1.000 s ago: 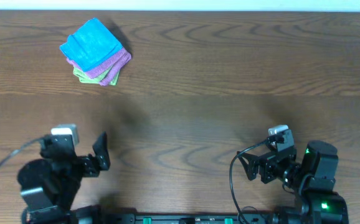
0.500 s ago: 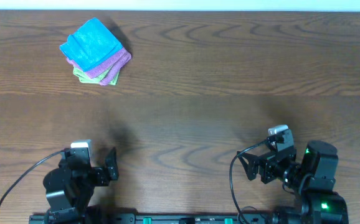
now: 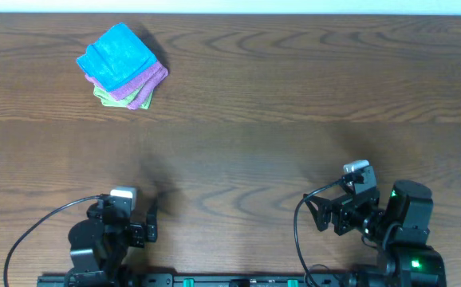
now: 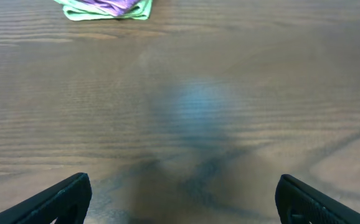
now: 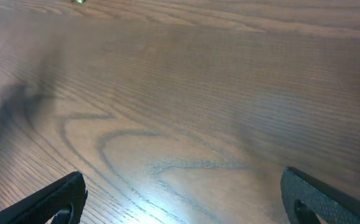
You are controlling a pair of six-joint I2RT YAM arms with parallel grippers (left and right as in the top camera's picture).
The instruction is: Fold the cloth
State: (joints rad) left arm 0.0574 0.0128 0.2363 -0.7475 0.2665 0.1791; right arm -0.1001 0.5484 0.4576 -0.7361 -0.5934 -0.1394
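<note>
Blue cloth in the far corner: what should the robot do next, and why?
Probably just stay parked: the cloth already lies folded on the purple cloth and green cloth, while the left gripper and right gripper sit open and empty, far from it.

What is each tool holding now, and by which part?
Nothing is held. The left tool and the right tool are both open and empty; the cloth lies untouched, far from both.
</note>
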